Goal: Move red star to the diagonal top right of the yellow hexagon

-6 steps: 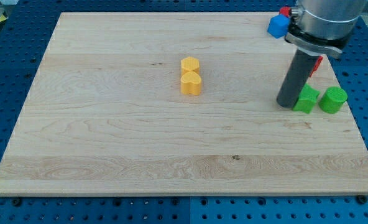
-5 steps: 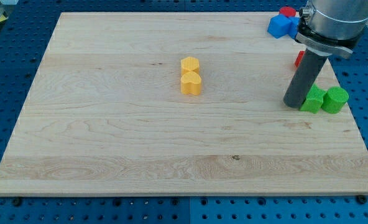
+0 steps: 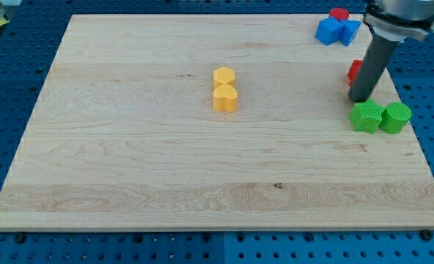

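the red star (image 3: 355, 71) sits near the board's right edge, mostly hidden behind my rod, so its shape is hard to make out. i carry no pincer, only the dark rod, and my tip (image 3: 360, 100) rests on the wooden board (image 3: 129, 169) just below that red block, seemingly touching it, and just above the green star (image 3: 366, 116). a green cylinder (image 3: 395, 117) stands right beside the green star. the yellow hexagon (image 3: 223, 75) lies well apart toward the middle, touching a yellow heart (image 3: 225, 97) below it. at the top right corner, two blue blocks (image 3: 336, 31) and a small red block (image 3: 339, 14) cluster together.
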